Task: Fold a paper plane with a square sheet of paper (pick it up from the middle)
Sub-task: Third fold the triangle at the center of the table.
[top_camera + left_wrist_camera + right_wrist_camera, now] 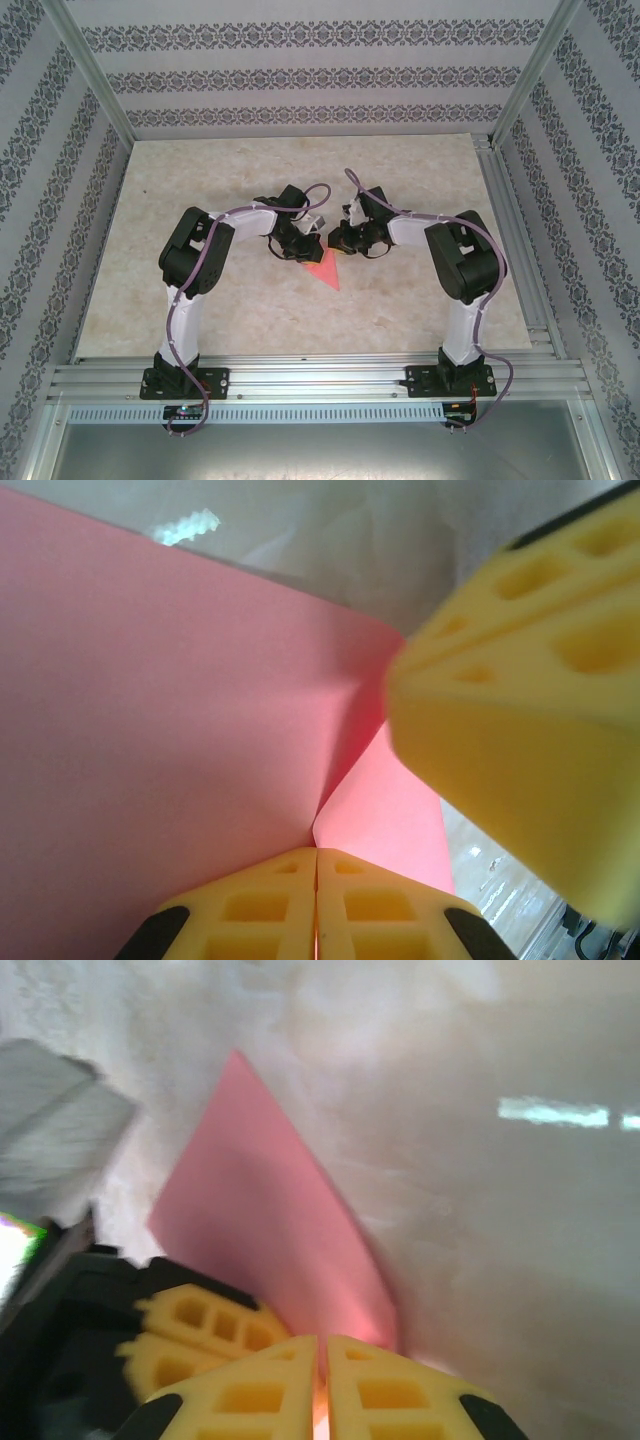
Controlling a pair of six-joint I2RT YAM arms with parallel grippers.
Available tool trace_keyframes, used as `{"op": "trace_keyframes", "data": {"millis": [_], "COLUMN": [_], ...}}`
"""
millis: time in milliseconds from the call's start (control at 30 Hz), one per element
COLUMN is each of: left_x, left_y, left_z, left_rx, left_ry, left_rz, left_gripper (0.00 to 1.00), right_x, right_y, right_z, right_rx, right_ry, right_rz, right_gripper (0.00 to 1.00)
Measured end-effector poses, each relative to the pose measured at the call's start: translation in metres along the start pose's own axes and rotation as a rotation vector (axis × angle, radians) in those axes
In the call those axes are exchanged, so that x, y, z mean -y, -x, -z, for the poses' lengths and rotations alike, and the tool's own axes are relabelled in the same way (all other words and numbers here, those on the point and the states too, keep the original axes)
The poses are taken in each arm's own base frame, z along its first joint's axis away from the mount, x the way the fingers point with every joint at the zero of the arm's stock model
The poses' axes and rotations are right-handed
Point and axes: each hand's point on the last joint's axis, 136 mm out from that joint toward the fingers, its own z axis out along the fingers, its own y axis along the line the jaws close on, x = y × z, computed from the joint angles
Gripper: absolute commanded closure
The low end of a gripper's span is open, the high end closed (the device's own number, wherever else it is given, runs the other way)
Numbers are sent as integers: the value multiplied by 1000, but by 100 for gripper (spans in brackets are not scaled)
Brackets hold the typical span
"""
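I am pinching the paper (170, 730) in one hand: my left gripper (316, 900) is clamping flat on it, and my right gripper is moving along it without pinching. It is sitting folded to a point at mid-table (400, 180) between my 2 wrists. I am judging this mid-crease, so next is calling for pressing along the fold.

Setting: this is looking like a robotics lab test cell, not a home or shop. Aluminium extrusion posts (95, 72) are framing the enclosure, and printed patterned panels (300, 80) are standing in as walls on three sides. A marble-look tabletop (420, 170) is lying inside the frame. The left arm (182, 310) and right arm (465, 320) are sitting bolted to a slotted aluminium rail (320, 380) at the near edge.
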Motion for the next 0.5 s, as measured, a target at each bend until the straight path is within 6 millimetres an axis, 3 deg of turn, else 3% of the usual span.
{"op": "trace_keyframes", "data": {"millis": [233,500], "left_x": [0,0], "left_y": [0,0], "left_z": [0,0], "left_rx": [0,1], "left_ry": [0,0], "left_rz": [0,-1], "left_gripper": [90,90], "right_x": [11,3], "right_y": [3,3], "right_z": [-5,9], "right_rx": [-14,14], "right_ry": [-22,-28], "right_rz": [-32,-19], "right_gripper": [91,89]}}
